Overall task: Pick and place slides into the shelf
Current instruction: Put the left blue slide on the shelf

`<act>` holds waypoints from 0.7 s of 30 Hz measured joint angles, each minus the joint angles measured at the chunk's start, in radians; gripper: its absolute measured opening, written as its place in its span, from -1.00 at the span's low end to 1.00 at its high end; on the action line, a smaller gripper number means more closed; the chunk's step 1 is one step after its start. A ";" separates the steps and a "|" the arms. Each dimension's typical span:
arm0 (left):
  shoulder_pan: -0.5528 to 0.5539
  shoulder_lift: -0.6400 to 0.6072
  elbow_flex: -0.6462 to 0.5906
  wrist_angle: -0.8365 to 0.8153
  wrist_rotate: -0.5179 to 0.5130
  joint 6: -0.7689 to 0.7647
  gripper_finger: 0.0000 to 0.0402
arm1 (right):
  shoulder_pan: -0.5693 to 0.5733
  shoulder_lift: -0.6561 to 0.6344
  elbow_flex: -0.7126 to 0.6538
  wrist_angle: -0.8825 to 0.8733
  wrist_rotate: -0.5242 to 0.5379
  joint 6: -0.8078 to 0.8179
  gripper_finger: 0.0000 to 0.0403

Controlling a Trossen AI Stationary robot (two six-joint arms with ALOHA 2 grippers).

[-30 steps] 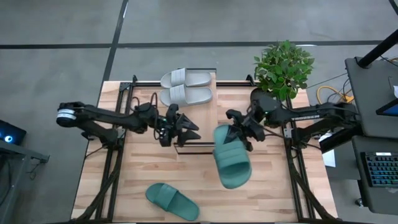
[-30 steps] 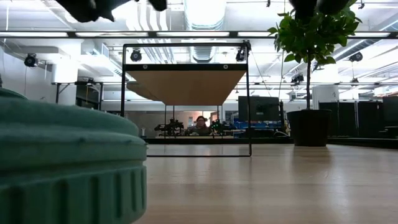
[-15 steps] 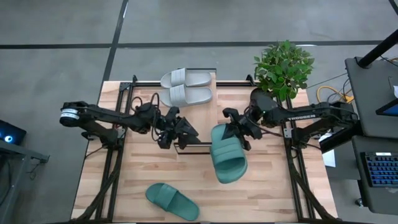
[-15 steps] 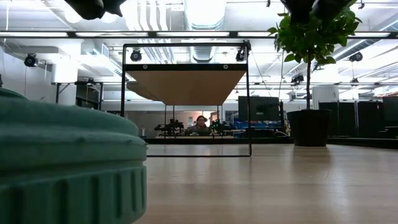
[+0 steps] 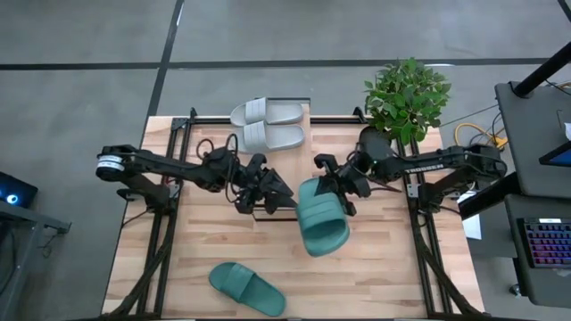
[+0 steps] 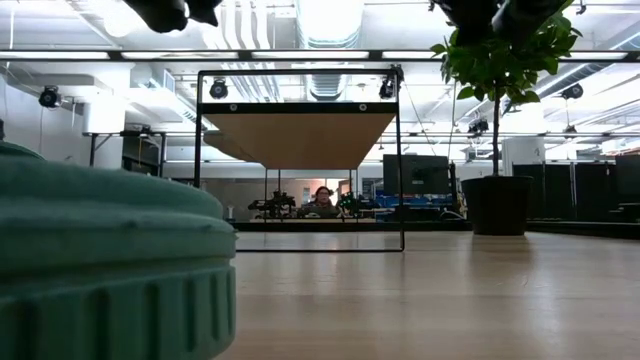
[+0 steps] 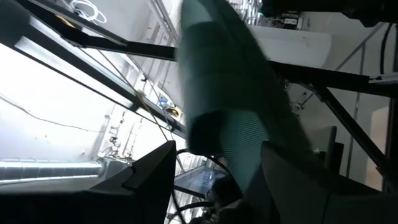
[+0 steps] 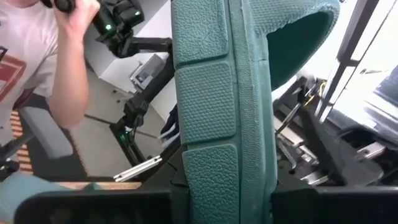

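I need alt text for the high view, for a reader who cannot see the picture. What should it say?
From above, the right tool holds a teal slide by one end over the middle of the wooden table, with the open left tool close beside it. Two pale grey slides lie on the shelf at the far edge, a second teal slide lies near the front, and a potted plant stands at the far right corner.

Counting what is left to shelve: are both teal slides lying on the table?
No: one teal slide lies on the tabletop, the other hangs from the right gripper.
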 joint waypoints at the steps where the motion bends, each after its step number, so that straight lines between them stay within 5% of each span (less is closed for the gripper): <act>1: 0.000 0.009 0.007 0.001 0.000 0.003 0.09 | 0.000 0.000 0.001 0.007 0.000 0.009 -0.73; 21: -0.024 0.017 0.034 0.034 0.052 0.058 0.09 | 0.007 0.000 -0.002 0.056 -0.002 0.112 -0.73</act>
